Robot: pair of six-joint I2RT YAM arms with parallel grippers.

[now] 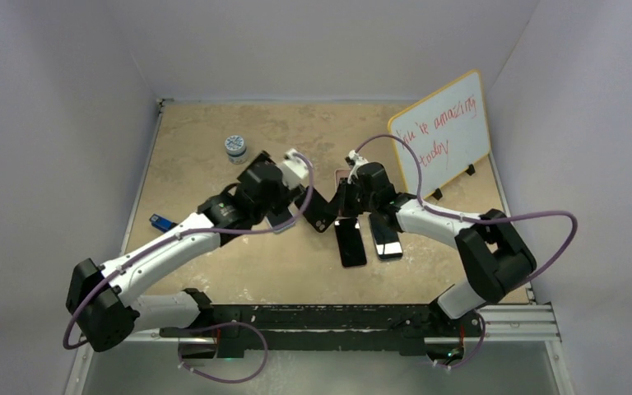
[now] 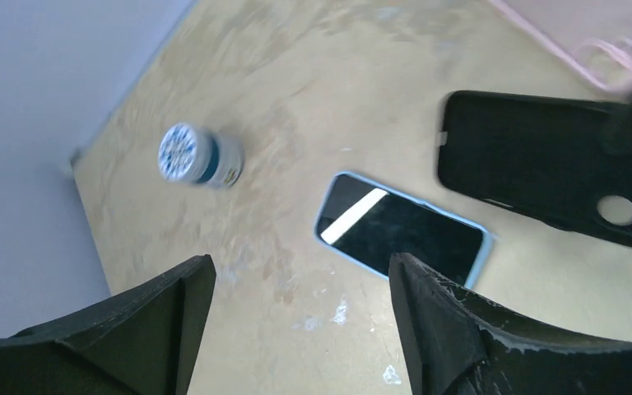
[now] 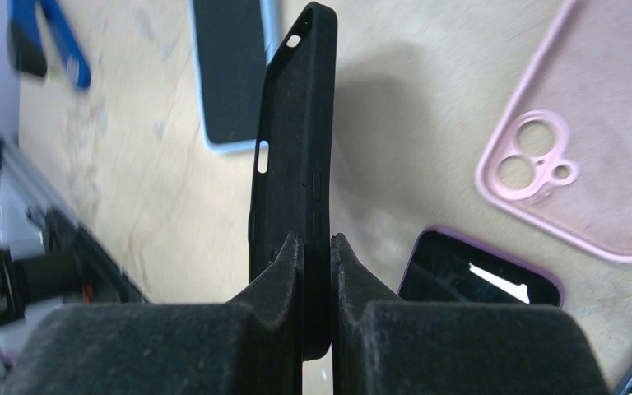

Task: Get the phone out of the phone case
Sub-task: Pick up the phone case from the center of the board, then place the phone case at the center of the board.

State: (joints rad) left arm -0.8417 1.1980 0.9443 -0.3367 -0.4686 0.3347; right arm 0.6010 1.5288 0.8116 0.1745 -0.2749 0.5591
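The phone [image 2: 403, 230], black-screened with a light-blue rim, lies flat and face up on the tan table, out of its case. My left gripper [image 2: 296, 284] hovers open well above and beside it, holding nothing. The black phone case [image 3: 296, 140] stands on edge above the table, and my right gripper [image 3: 317, 247] is shut on its lower end. In the left wrist view the phone case [image 2: 543, 160] hangs to the right of the phone, and the table shows through its camera holes. From above, the phone case [image 1: 322, 212] sits between the two wrists.
A pink case [image 3: 576, 123] and a purple-rimmed phone [image 3: 477, 271] lie near my right gripper. Two dark phones [image 1: 350, 241] [image 1: 385, 239] lie at centre. A small white bottle [image 1: 235, 148] stands at the back left, a whiteboard [image 1: 444, 132] at the back right, a blue object [image 1: 160, 222] at the left.
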